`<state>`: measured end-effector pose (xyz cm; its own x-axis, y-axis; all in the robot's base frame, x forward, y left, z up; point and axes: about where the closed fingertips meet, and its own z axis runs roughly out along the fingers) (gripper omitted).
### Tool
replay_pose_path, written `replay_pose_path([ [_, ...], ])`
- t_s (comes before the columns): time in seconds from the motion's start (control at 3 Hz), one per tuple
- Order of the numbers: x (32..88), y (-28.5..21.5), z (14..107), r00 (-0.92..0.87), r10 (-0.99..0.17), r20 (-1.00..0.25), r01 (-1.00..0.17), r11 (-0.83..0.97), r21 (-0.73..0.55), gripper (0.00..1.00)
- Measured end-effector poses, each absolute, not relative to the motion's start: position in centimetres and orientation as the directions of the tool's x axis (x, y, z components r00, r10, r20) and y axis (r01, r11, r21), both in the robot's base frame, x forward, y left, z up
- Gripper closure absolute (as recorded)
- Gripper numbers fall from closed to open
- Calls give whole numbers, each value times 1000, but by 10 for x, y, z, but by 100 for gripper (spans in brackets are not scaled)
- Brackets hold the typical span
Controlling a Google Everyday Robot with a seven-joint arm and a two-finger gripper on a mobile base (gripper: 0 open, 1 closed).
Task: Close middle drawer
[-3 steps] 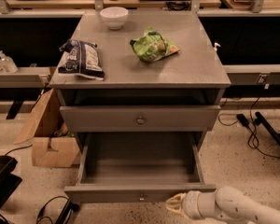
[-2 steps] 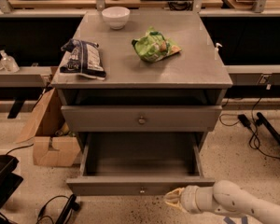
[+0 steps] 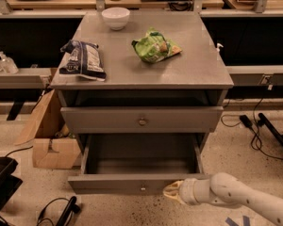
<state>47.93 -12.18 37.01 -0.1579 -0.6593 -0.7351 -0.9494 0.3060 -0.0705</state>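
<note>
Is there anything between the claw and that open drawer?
Nothing, in the camera view: the claw sits right at the front panel of the open middle drawer, near its small knob, with no visible gap.

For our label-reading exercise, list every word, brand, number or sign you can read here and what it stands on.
Nothing can be read.
Dark blue and white snack bag: print too blurred to read.
Crumpled green snack bag: print too blurred.
White gripper, at the front of the open grey wooden drawer: no text.
</note>
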Motion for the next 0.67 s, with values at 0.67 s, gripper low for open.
replay_pose_path([
  [0.67,497,-115,364,-171,-661,-730,-948,314,-62,100],
])
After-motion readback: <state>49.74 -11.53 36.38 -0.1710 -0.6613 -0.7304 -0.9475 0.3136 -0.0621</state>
